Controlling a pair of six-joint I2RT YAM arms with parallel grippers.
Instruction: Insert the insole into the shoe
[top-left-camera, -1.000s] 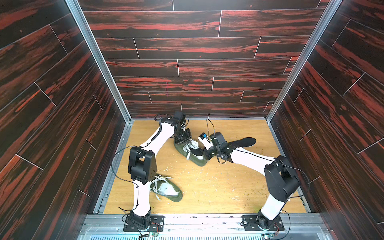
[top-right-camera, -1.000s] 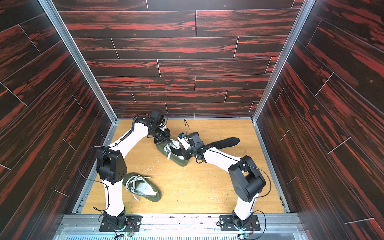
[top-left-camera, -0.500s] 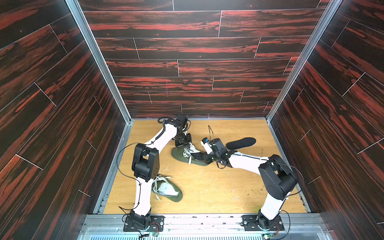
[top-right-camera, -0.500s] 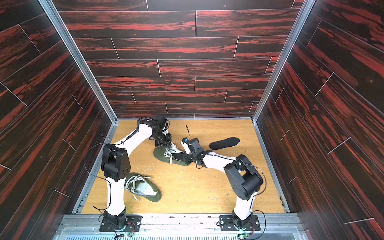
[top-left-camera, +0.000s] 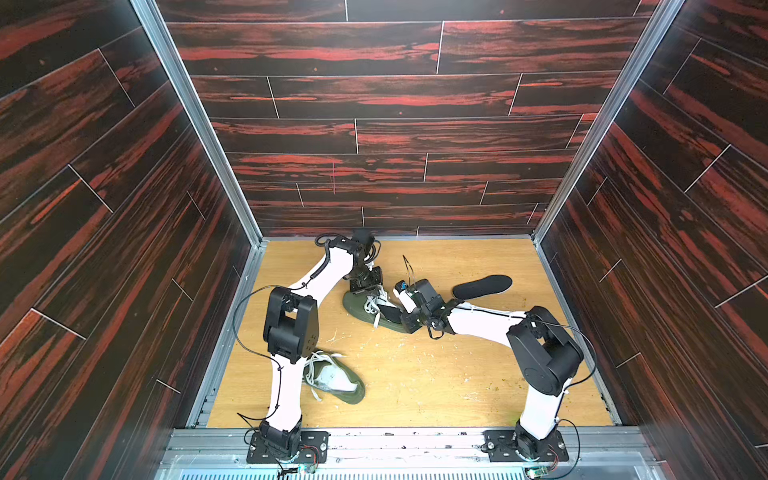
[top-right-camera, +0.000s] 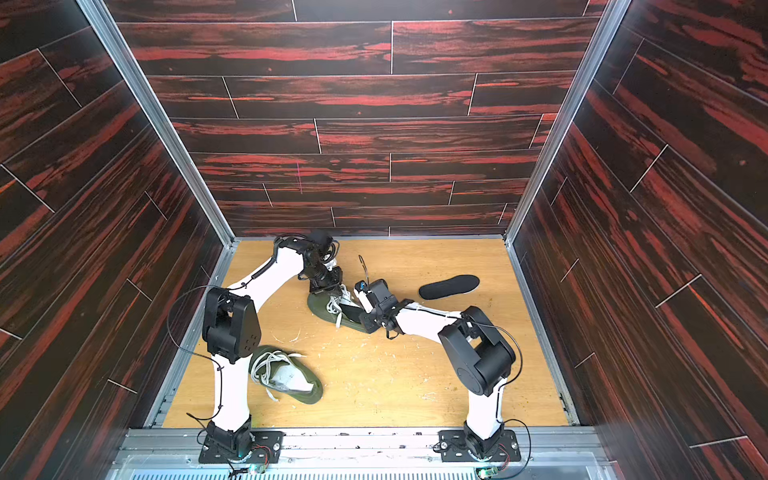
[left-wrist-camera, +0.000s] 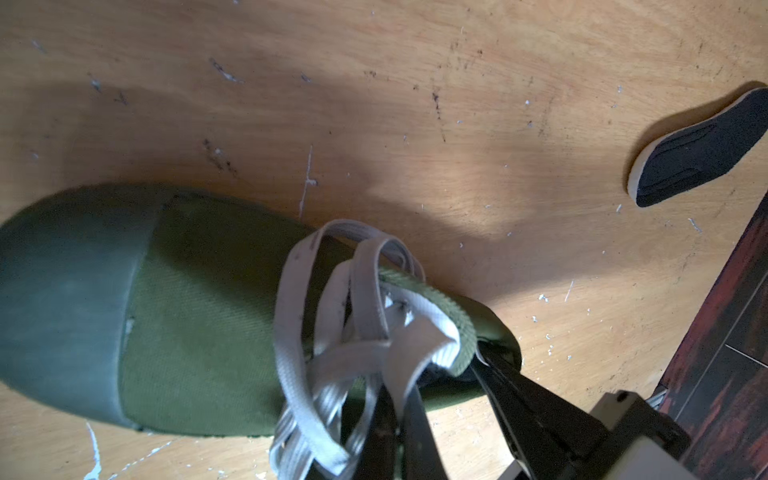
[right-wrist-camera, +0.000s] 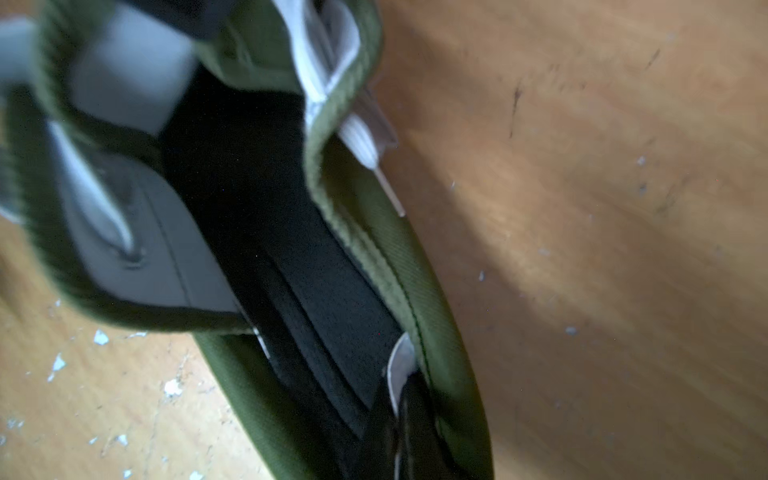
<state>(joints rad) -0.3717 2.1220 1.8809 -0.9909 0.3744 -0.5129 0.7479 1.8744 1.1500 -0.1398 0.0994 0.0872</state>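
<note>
**A:** Where is the insole (right-wrist-camera: 320, 316)?

**B:** Inside the green shoe (top-left-camera: 356, 306). It lies black along the shoe's floor and runs forward from the right pincer (right-wrist-camera: 400, 430). Its heel end has a pale edge curled up and sits right at that pincer's tips, at the back of the shoe's opening.

**A:** Is the right pincer gripping it?

**B:** Yes. Its jaws are pressed together on that heel end. The wrist view is blurred there, but in both top views a black strip runs from the opening to the tips.

**A:** And the left pincer (left-wrist-camera: 401, 422)?

**B:** It is closed as well. Its tips are in among the white laces (left-wrist-camera: 299, 324) at the shoe's throat, facing the right pincer across the opening. Whether it pinches a lace, the tongue or nothing, I cannot tell.

**A:** How does the shoe lie?

**B:** It rests on the wooden surface (top-left-camera: 436, 374). The toe cap is ahead of the left pincer and the heel is at the right one.

**A:** Anything else around?

**B:** A second insole (top-left-camera: 482, 286), black with a pale rim, lies flat on the surface behind the right pincer and apart from it. A second shoe (top-left-camera: 338, 380), green with loose white laces, lies well away from both pincers, beside the left arm's lower link.
</note>
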